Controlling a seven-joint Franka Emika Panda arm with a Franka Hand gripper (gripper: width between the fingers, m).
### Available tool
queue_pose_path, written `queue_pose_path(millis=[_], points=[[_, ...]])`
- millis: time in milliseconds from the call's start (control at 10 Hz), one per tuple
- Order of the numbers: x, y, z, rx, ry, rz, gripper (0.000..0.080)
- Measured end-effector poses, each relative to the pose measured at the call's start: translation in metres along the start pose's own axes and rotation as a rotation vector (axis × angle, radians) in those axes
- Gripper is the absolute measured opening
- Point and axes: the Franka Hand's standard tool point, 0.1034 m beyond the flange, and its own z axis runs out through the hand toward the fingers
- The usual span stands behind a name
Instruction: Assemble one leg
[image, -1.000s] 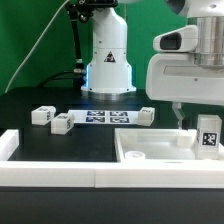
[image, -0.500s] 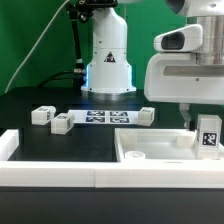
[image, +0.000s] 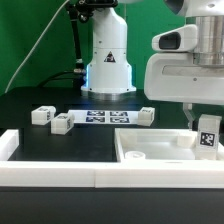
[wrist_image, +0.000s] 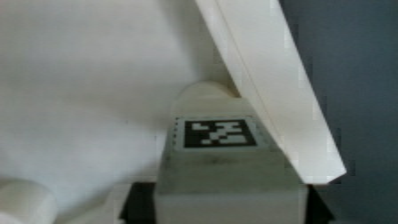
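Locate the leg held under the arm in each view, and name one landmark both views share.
Exterior view: the leg stands at the far right edge, under the arm's white head, in the tabletop panel's corner.
Wrist view: the leg fills the lower middle, its tag facing the camera.
Shared landmark: the leg itself; the white panel beneath it also shows in both.

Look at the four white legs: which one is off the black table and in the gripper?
The leg at the exterior view's right, held by the gripper on the white tabletop. The other three lie on the black table: two at the exterior view's left, one beside the marker board.
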Motion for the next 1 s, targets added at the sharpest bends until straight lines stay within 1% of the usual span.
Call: queue_pose_path(millis=[200,300,500,1000], points=[[-0.0004,0.0013,0.0,0.011,0.017,0.3,0.0289],[-0.0005,0.0019,0.0,0.017,0.02,0.4,0.0291],[0.0009,0.0018,0.0,0.039,0.035,0.678,0.0291],[-0.0002,0.0023,0.0002,0.064,0.003,1.164,0.0291]])
